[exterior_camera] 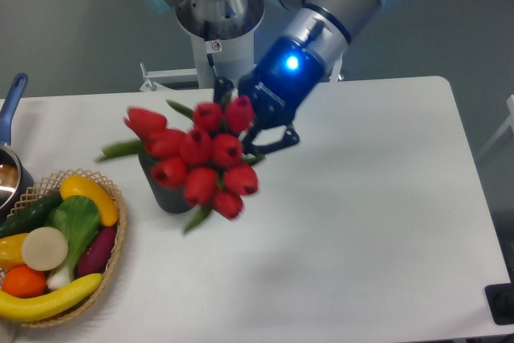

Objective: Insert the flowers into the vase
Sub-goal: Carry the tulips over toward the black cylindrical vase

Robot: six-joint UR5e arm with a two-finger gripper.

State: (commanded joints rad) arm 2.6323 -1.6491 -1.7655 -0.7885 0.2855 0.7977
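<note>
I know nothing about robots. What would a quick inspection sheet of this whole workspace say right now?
Surface: white table, bare on its right half.
Job's things: flowers held up in front of the vase, hiding its mouth.
Clutter: wicker basket of fake produce; pot at the left edge.
Gripper: gripper shut on the flowers' stems.
Cables: a black one at the robot's base, behind the table.
Surroundings: grey wall, robot pedestal behind.

A robotics lab: a plain white table (pixel 385 198) against a bare grey wall (pixel 72 22), a bolted grey-and-blue robot arm base (pixel 215 18), and a wicker basket of plastic vegetables (pixel 60 247) as props.
</note>
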